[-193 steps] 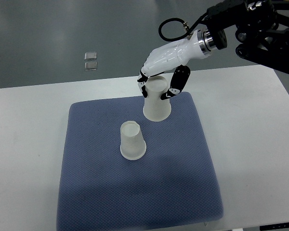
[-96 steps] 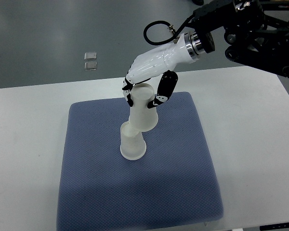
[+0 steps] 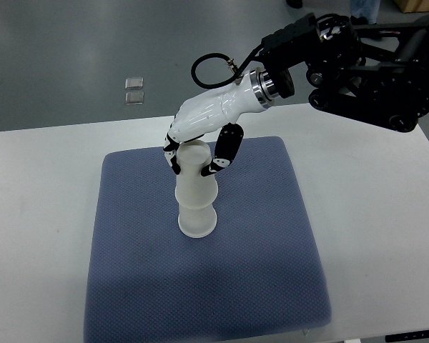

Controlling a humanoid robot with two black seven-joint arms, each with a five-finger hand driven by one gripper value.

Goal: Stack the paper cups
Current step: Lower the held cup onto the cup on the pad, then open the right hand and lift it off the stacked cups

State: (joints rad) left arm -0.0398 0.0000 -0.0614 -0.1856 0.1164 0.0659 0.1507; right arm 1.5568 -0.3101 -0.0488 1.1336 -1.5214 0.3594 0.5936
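Two white paper cups, both upside down, are at the blue mat (image 3: 200,286), not yet nested. The lower cup (image 3: 197,220) stands on the mat near its middle. The upper cup (image 3: 195,179) is held in the air over it, slightly tilted. My right hand (image 3: 194,158), white with black fingertips, comes in from the upper right and is shut on the upper cup near its top. The left arm does not show.
The mat lies on a white table (image 3: 386,214). Two small clear squares (image 3: 134,90) lie on the grey floor beyond the table's far edge. The black right arm (image 3: 357,61) spans the upper right.
My right hand carried the upper cup from the mat's far side leftward and toward me, and brought it over the other cup. The lower cup stayed in place.
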